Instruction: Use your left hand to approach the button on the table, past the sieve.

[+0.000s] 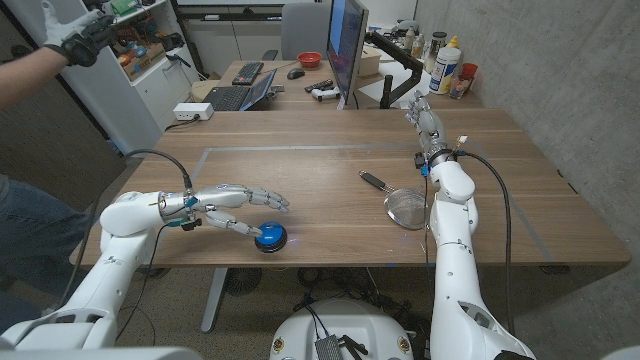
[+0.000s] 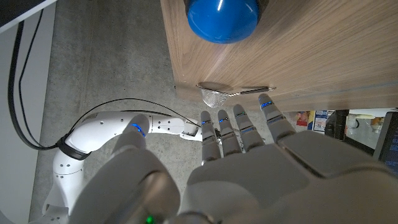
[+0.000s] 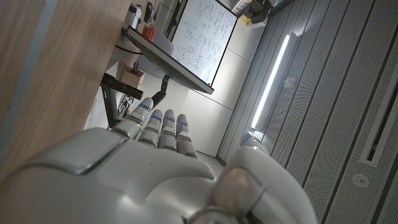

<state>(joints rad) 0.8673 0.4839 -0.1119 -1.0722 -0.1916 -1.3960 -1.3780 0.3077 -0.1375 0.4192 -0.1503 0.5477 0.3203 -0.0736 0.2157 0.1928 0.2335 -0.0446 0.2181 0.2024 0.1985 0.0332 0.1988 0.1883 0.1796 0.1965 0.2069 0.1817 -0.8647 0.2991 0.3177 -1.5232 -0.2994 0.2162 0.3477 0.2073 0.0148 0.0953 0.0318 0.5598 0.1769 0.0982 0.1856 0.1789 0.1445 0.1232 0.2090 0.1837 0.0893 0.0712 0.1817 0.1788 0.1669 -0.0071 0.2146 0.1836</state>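
A round blue button [image 1: 270,237] on a dark base sits near the table's front edge, left of the middle. My left hand [image 1: 237,209] hovers just behind and left of it, fingers stretched out and apart, holding nothing. In the left wrist view the button [image 2: 222,18] lies beyond my outstretched fingers [image 2: 239,127]. A metal sieve [image 1: 406,208] with a black handle lies right of centre; its mesh [image 2: 217,96] shows past the fingers. My right hand [image 1: 423,118] is raised above the table's right side, fingers straight, empty.
A person's gloved hand [image 1: 82,38] reaches in at the far left, with a leg beside the table's left edge. Behind the table stands a desk with a monitor [image 1: 347,48], laptop [image 1: 240,95], bottles and a red bowl. A concrete wall borders the right side.
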